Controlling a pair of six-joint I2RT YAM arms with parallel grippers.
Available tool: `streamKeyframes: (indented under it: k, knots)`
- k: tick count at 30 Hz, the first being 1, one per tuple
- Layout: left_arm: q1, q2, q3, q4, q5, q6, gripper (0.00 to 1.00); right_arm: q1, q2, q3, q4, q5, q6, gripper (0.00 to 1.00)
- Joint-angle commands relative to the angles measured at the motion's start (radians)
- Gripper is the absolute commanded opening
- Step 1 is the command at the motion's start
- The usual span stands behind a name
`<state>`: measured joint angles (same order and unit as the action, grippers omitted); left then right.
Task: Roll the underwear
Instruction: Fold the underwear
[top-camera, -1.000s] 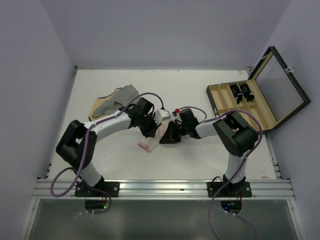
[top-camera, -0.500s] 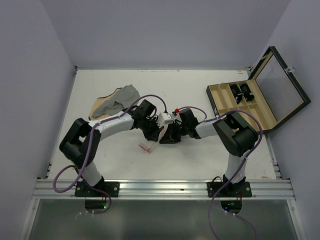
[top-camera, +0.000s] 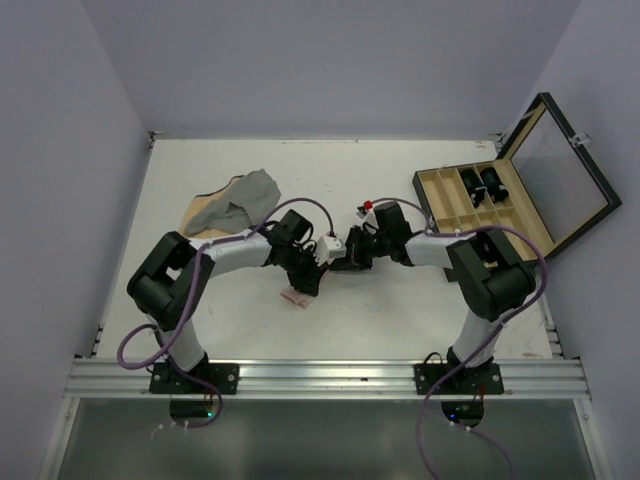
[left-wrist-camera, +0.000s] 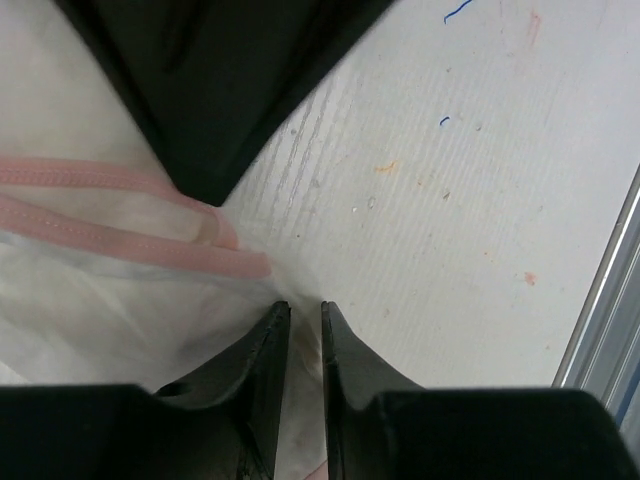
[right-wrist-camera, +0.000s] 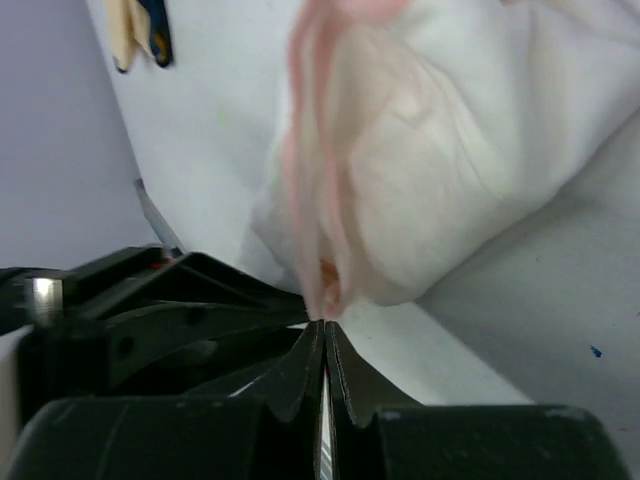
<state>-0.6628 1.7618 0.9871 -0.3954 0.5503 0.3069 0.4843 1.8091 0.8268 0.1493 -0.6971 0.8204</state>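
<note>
The underwear (left-wrist-camera: 100, 290) is thin white fabric with pink trim, bunched at mid-table between my two grippers. In the top view only a pink corner of the underwear (top-camera: 296, 297) shows past the arms. My left gripper (left-wrist-camera: 305, 310) rests low on it, jaws a narrow gap apart with white fabric showing in the gap; in the top view the left gripper (top-camera: 310, 282) is beside the right one. My right gripper (right-wrist-camera: 323, 325) is shut, and the pink trim of the puffed underwear (right-wrist-camera: 450, 150) runs down into its tips. From above, the right gripper (top-camera: 346, 255) points left.
A grey cloth (top-camera: 250, 190) lies over a tan cloth (top-camera: 205, 212) at the back left. An open wooden box (top-camera: 480, 200) with a raised lid (top-camera: 565, 175) stands at the right. A metal rail (top-camera: 330, 375) runs along the near edge.
The left jaws have parted slightly. The left gripper has slid right and nearer, and the right gripper has drawn back up and to the right. Less of the underwear shows from above.
</note>
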Motion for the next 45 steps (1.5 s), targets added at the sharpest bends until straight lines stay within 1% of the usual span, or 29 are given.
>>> streamKeyframes:
  k: [1, 3, 5, 6, 7, 10, 13, 18, 20, 22, 26, 27, 28, 29, 30, 31, 32, 33, 34, 35, 36, 37, 38, 39, 40, 41, 42, 44, 45]
  knots:
    - [-0.004, 0.048, -0.039, 0.062, -0.084, 0.029, 0.26, -0.023, -0.054, 0.046, 0.054, -0.058, 0.058, 0.08]
    - [-0.003, 0.050, -0.039, 0.066, -0.082, 0.027, 0.28, -0.023, -0.053, 0.044, 0.096, -0.065, 0.132, 0.08]
    - [-0.003, 0.042, -0.042, 0.070, -0.085, 0.023, 0.29, -0.023, -0.044, 0.017, 0.182, -0.056, 0.195, 0.08]
    - [-0.003, 0.039, -0.045, 0.072, -0.085, 0.021, 0.29, -0.023, -0.034, 0.006, 0.220, -0.047, 0.251, 0.09]
    - [-0.003, 0.039, -0.045, 0.072, -0.082, 0.023, 0.29, -0.020, -0.027, -0.003, 0.284, -0.041, 0.272, 0.09]
    - [-0.003, 0.041, -0.044, 0.070, -0.079, 0.021, 0.29, -0.006, 0.012, -0.011, 0.356, -0.019, 0.313, 0.09]
    - [-0.003, 0.044, -0.042, 0.069, -0.081, 0.018, 0.29, 0.013, 0.042, 0.003, 0.394, 0.010, 0.335, 0.10]
    - [-0.003, 0.048, -0.039, 0.066, -0.082, 0.021, 0.29, 0.049, 0.133, 0.035, 0.415, 0.027, 0.347, 0.10]
    - [-0.003, 0.042, -0.041, 0.064, -0.084, 0.021, 0.30, 0.057, 0.163, 0.035, 0.389, 0.048, 0.330, 0.10]
    - [-0.003, 0.036, -0.042, 0.061, -0.082, 0.023, 0.31, 0.057, 0.194, 0.037, 0.334, 0.053, 0.277, 0.10]
    - [-0.003, -0.039, -0.028, 0.038, -0.070, 0.031, 0.38, 0.054, 0.243, 0.041, 0.263, 0.051, 0.197, 0.09]
    - [-0.003, -0.063, -0.021, 0.014, -0.066, 0.046, 0.40, 0.054, 0.245, 0.050, 0.215, 0.060, 0.151, 0.09]
    - [-0.003, -0.121, -0.007, -0.005, -0.066, 0.054, 0.42, 0.054, 0.251, 0.081, 0.176, 0.062, 0.122, 0.09]
    - [-0.003, -0.152, 0.004, -0.022, -0.067, 0.063, 0.47, 0.054, 0.257, 0.095, 0.142, 0.059, 0.097, 0.09]
    - [0.002, -0.188, 0.024, -0.037, -0.078, 0.061, 0.50, 0.054, 0.263, 0.106, 0.121, 0.035, 0.068, 0.08]
    - [0.027, -0.253, 0.030, -0.039, -0.066, 0.057, 0.54, 0.053, 0.272, 0.129, 0.112, 0.018, 0.053, 0.08]
    - [0.052, -0.280, 0.036, -0.040, -0.044, 0.052, 0.61, 0.053, 0.288, 0.139, 0.093, 0.005, 0.039, 0.08]
    - [0.084, -0.300, 0.053, -0.046, 0.027, 0.046, 0.64, 0.054, 0.297, 0.149, 0.084, -0.037, 0.007, 0.08]
    - [0.145, -0.315, 0.064, -0.062, 0.057, 0.047, 0.65, 0.053, 0.306, 0.156, 0.082, -0.057, -0.003, 0.08]
    - [0.167, -0.315, 0.073, -0.075, 0.081, 0.047, 0.64, 0.051, 0.321, 0.175, 0.069, -0.070, -0.035, 0.08]
    - [0.181, -0.308, 0.077, -0.107, 0.170, 0.057, 0.61, 0.051, 0.325, 0.182, 0.049, -0.076, -0.050, 0.08]
    - [0.202, -0.277, 0.084, -0.131, 0.224, 0.066, 0.56, 0.053, 0.331, 0.193, 0.044, -0.087, -0.061, 0.07]
    - [0.209, -0.254, 0.082, -0.143, 0.270, 0.057, 0.47, 0.051, 0.334, 0.198, 0.042, -0.091, -0.075, 0.07]
    - [0.212, -0.227, 0.078, -0.155, 0.384, 0.038, 0.42, 0.051, 0.341, 0.205, 0.041, -0.102, -0.084, 0.07]
    - [0.215, -0.164, 0.061, -0.160, 0.445, 0.031, 0.38, 0.051, 0.346, 0.224, 0.032, -0.120, -0.096, 0.07]
    - [0.218, -0.133, 0.045, -0.154, 0.503, 0.020, 0.32, 0.051, 0.351, 0.236, 0.024, -0.133, -0.133, 0.07]
    - [0.229, -0.107, 0.023, -0.108, 0.608, -0.017, 0.31, 0.051, 0.361, 0.251, -0.019, -0.139, -0.157, 0.07]
    - [0.233, -0.053, -0.040, -0.018, 0.677, -0.089, 0.28, 0.051, 0.368, 0.285, -0.054, -0.150, -0.200, 0.07]
    - [0.233, -0.035, -0.054, 0.069, 0.721, -0.151, 0.27, 0.051, 0.369, 0.290, -0.062, -0.154, -0.208, 0.06]
